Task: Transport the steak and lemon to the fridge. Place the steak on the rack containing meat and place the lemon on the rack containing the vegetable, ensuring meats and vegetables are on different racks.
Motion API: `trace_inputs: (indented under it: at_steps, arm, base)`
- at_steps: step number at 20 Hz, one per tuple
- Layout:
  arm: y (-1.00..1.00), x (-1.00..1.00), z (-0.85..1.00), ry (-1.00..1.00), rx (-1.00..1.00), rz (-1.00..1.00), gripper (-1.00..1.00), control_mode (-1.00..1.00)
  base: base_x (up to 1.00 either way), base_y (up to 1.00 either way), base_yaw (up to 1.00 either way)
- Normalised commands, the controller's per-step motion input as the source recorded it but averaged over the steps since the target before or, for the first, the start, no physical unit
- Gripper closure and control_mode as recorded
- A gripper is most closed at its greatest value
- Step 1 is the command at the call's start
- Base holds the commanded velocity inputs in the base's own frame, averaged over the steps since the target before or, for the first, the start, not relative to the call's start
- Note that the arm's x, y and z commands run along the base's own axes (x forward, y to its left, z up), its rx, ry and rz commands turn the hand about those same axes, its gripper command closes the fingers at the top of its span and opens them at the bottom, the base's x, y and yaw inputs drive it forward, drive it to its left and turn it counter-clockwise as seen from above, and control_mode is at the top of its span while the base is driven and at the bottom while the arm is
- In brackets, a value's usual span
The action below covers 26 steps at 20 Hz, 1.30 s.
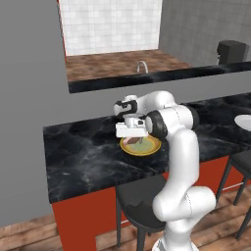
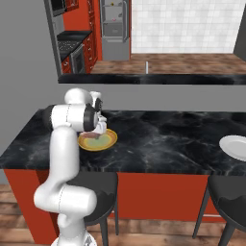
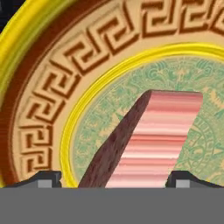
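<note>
A: From the left base view, where is the arm working?
B: Bent low over the black marble tabletop (image 1: 83,152), with the hand (image 1: 131,139) down on a yellow-rimmed plate (image 1: 149,149). A bit of pink under it looks like the steak (image 1: 131,140)

A: And from the right base view?
B: Same scene from the other side. The hand (image 2: 94,132) sits over the plate (image 2: 109,140) and the steak (image 2: 89,137) shows as a reddish patch beneath it. Far back, past the second counter, stands a grey appliance (image 2: 114,29) that may be the fridge. A white dish (image 2: 235,145) lies well apart at the right end of the tabletop

A: What does the hand view give?
B: The steak (image 3: 151,140) lies on the patterned plate (image 3: 65,87), running up from between the two dark fingertips (image 3: 43,178). The tips stand wide apart, one on each side of the slab, and I see no contact with it

A: So which step is this?
B: I'd judge it the pick-up of the steak, with the grasp not yet made. Next the fingers need to close squarely on the slab's sides, then lift it clear of the plate before any trip to the fridge. I can't make out the lemon
</note>
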Motion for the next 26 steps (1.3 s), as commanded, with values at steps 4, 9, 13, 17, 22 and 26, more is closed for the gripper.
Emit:
trace_inputs:
  at_steps: [4, 9, 13, 17, 22, 26]
  arm:
    - [0.03, 0.02, -0.32, 0.16, 0.0, -0.04, 1.0, -1.0]
    - [0.0, 0.0, -0.3, 0.13, 0.0, -0.04, 1.0, -1.0]
    - [0.0, 0.0, -0.21, 0.08, 0.0, -0.05, 1.0, -1.0]
    - [-0.03, -0.24, 0.0, 0.01, 0.0, -0.16, 1.0, -1.0]
    - [-0.06, -0.61, 0.08, 0.01, 0.0, -0.25, 1.0, -1.0]
    - [-0.08, -0.57, 0.45, 0.09, 0.0, -0.33, 1.0, -1.0]
  base:
    - [0.0, 0.0, 0.0]
    - [0.0, 0.0, 0.0]
    - [0.0, 0.0, 0.0]
    - [0.0, 0.0, 0.0]
    - [0.0, 0.0, 0.0]
    - [0.0, 0.0, 0.0]
